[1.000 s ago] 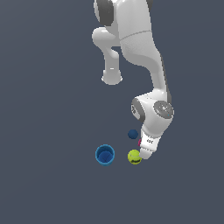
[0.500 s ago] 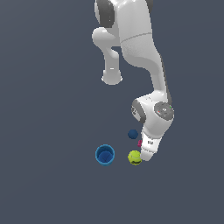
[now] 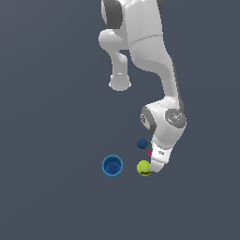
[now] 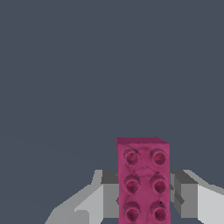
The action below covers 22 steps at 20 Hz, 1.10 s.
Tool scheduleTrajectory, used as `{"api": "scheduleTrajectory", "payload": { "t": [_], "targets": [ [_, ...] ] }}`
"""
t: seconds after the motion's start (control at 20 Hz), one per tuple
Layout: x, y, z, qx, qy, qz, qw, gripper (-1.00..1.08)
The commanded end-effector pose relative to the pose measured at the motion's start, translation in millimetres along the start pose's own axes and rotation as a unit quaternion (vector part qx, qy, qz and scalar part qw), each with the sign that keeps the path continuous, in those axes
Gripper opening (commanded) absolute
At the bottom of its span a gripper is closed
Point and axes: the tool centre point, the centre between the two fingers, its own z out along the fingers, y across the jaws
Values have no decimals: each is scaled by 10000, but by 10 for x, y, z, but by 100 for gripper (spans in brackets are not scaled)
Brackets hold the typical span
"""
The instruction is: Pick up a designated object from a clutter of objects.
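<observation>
The magenta-pink studded brick point(image 4: 143, 183) lies between my two grey fingers in the wrist view, and both pads sit against its long sides. My gripper point(image 4: 144, 178) is shut on it, low at the floor. In the exterior view only a sliver of the brick point(image 3: 149, 153) shows beside the gripper point(image 3: 157, 168). The yellow-green ball point(image 3: 144, 168) sits just to the exterior view's left of the gripper tip. The smaller dark blue ball point(image 3: 142, 143) lies a little beyond it. The blue round cup point(image 3: 112, 165) stands further to the exterior view's left.
The white arm's base point(image 3: 120, 83) stands on the dark grey floor point(image 3: 56, 140) behind the objects. The arm's elbow and wrist point(image 3: 166, 119) hang over the clutter.
</observation>
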Motion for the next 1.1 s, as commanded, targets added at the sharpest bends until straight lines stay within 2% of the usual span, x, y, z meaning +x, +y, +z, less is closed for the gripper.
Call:
{"api": "scheduleTrajectory", "payload": {
  "t": [0.0,0.45,1.05],
  "targets": [
    [-19,14,-50,-5,3,2,10000,-100],
    [-224,116,-520,6,-9,1,10000,-100],
    [-741,396,-1769,37,-18,0,10000,-100]
  ]
}}
